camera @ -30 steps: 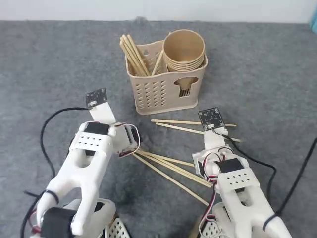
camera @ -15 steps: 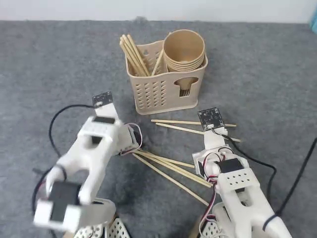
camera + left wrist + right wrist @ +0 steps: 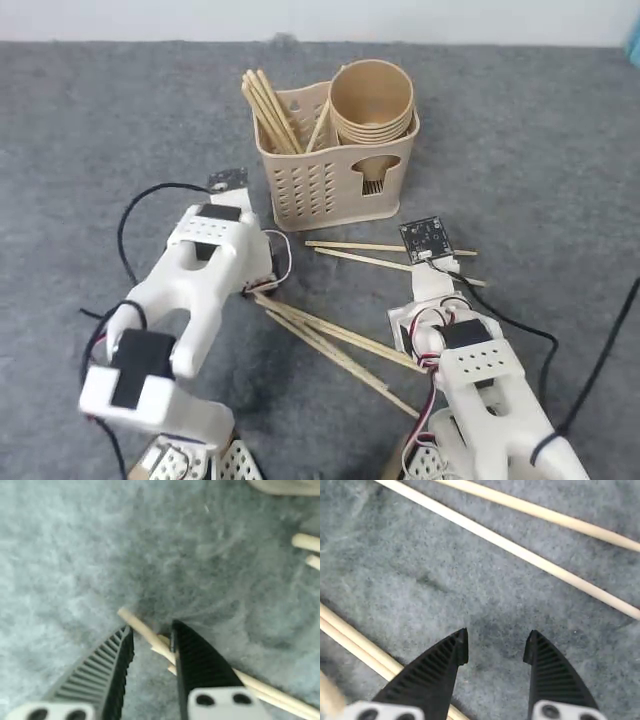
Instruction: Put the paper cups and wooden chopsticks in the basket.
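text: none legible | labels, numbers, signs: none legible | circuit board (image 3: 426, 240) just in front of the basket (image 3: 335, 175): any markings too small to tell

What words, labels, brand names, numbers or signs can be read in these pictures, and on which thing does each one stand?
No text can be read in any view.
The basket, the paper cups and the wooden chopsticks bear no print.
Any marks on the right wrist's circuit board and the left wrist's circuit board are too small to read.
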Available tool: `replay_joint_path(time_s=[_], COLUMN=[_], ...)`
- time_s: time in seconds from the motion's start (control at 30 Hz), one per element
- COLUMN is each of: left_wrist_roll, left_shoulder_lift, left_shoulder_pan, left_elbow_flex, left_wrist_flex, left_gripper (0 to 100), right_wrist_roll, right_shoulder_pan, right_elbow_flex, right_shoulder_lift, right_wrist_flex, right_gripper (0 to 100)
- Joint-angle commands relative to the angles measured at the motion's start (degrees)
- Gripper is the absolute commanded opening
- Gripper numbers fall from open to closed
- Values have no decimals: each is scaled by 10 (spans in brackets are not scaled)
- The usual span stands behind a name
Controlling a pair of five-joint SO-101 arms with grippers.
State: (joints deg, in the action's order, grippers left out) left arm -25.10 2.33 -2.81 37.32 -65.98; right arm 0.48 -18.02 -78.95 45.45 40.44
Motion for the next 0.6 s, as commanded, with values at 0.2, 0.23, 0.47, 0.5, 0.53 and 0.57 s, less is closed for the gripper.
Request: replay_joint_path(time_s=[0.2, 0.23, 0.47, 0.5, 0.53, 0.57], left_wrist_roll=[13, 13, 15, 23, 33, 39], left_shoulder_lift=[-127, -126, -122, -122, -122, -122], left_shoulder_pan=[-4, -4, -1, 0, 0, 0], left_elbow_flex=[-6, -6, -5, -4, -2, 0], left_wrist_flex=[-4, -3, -15, -23, -29, -33], left_gripper=[98, 98, 100, 101, 101, 102], right_wrist_roll=[3, 3, 3, 3, 3, 3], right_shoulder_pan=[7, 7, 7, 7, 7, 7], right_elbow_flex=[4, 4, 3, 2, 2, 2], right_shoulder_lift=[15, 15, 15, 15, 15, 15], right_wrist_flex=[0, 0, 0, 0, 0, 0], right_gripper=[187, 187, 187, 187, 187, 187])
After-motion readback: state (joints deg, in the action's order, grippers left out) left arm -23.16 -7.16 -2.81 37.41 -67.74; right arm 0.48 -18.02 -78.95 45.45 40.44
